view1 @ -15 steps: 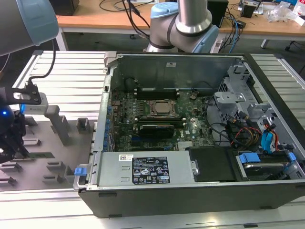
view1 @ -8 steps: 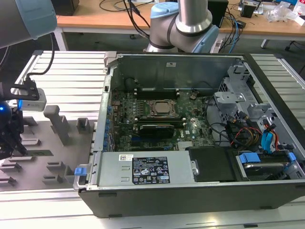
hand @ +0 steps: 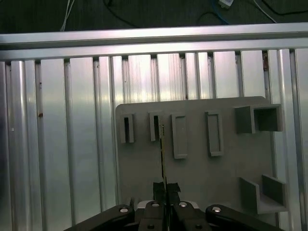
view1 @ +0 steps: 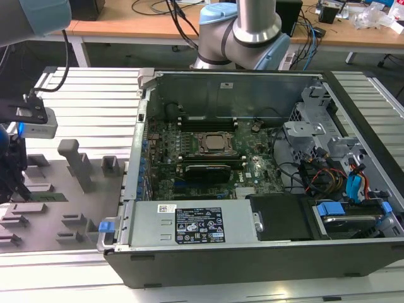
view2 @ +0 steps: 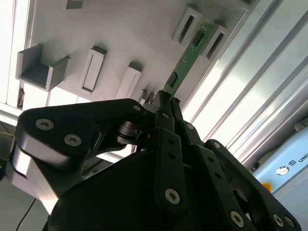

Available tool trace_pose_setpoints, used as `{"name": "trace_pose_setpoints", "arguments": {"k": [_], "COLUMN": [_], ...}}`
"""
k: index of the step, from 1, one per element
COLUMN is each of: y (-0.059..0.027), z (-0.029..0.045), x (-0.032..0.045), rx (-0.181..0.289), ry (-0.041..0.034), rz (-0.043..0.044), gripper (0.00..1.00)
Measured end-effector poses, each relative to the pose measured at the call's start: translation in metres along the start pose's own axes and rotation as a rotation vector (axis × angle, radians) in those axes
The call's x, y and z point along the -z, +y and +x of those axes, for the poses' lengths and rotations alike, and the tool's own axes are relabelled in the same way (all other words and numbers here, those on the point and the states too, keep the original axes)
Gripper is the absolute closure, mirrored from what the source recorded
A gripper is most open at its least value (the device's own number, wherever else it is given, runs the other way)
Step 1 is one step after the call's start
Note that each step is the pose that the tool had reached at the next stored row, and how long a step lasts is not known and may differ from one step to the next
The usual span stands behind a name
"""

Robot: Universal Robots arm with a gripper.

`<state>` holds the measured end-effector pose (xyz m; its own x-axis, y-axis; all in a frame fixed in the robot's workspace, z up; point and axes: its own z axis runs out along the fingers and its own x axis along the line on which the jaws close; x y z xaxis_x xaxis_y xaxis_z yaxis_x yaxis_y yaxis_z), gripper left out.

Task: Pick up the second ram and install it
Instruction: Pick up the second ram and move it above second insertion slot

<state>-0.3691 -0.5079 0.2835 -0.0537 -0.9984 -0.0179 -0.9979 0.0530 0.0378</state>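
The second ram (view2: 186, 57) is showing green, dark chips (view2: 198, 39) dotting it, right at the black gripper (view2: 163, 98); beyond it the holder plate (view2: 120, 29) is reading flat grey (its blocks (view2: 91, 70) too), and the table (hand: 72, 120) is gleaming ribbed silver.

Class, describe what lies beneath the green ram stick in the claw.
The grey holder plate with slotted blocks lies beneath the ram. The claw covers its near end.

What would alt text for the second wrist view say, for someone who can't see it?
A black gripper pinches one end of a thin green ram stick, whose far end reaches between grey holder blocks on a pale grey plate.
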Motion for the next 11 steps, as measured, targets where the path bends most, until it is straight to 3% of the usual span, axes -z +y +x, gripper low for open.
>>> {"name": "trace_pose_setpoints", "arguments": {"k": [11], "y": [0.0003], "z": [-0.0006], "x": [0.0182], "rx": [0.0], "ry": [0.0001], "rz": [-0.0003], "gripper": [0.87]}}
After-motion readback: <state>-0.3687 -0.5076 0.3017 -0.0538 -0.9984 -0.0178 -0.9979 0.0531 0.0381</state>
